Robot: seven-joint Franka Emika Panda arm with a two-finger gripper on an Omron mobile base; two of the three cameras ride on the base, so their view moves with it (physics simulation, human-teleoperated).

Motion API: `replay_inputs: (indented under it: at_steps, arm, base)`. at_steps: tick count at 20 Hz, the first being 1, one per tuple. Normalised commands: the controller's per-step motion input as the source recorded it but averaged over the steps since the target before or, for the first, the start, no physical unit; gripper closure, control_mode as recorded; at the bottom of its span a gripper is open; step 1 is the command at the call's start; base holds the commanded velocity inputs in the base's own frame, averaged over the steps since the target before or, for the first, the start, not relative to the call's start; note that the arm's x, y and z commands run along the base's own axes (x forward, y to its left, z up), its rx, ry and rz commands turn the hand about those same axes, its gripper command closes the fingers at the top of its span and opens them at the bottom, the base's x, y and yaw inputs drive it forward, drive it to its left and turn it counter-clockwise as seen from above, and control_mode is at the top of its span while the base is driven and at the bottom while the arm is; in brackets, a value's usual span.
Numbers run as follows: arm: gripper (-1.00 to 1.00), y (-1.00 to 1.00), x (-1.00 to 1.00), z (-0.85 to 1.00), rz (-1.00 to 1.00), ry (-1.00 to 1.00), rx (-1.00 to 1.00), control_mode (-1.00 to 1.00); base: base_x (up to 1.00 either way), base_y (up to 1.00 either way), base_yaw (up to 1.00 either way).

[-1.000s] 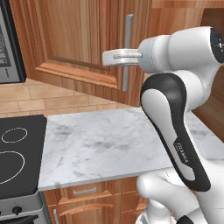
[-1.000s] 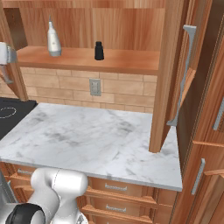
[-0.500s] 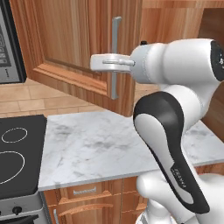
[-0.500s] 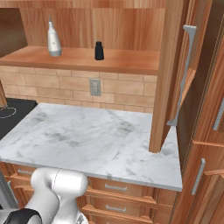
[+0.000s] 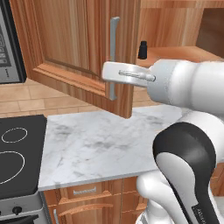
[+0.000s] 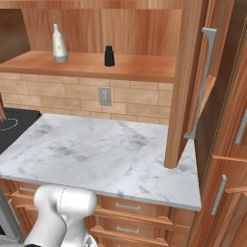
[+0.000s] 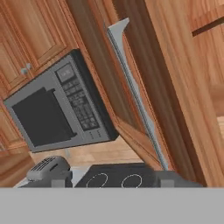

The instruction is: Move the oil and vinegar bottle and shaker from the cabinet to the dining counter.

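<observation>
The arm (image 5: 188, 87) is showing smooth, glossy white shells with rounded, bulbous links. A black joint cover (image 5: 186, 162) is wrapping the lower link in a broad curved band, carrying small pale lettering near its bottom edge. A flat white flange with a thin grey slot is projecting from the wrist. A rounded white segment (image 6: 65, 210) is gleaming under the light.

Light: even, bright, soft on my views
Shadows: none dark under the cabinet (image 6: 96, 65) shelf, faint beside the open door on the marble worktop (image 6: 106, 154)
Sharpness: mildly soft, rendered, no glare
Edges: undistorted
</observation>
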Motion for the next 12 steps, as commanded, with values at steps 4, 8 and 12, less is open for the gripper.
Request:
replay_inputs:
  at_steps: [4, 8, 12]
  arm:
    - [-1.0, -0.43, -0.8, 0.16, -0.07, 0.0, 0.16, -1.0]
    - [-1.0, -0.68, -0.45, 0.11, -0.15, 0.13, 0.25, -1.0]
    - [-1.0, -0.73, -0.14, 0.12, -0.15, 0.21, 0.23, -1.0]
  base:
    - [0.0, 0.0, 0.0]
    - [0.0, 0.0, 0.0]
    - [0.0, 0.0, 0.0]
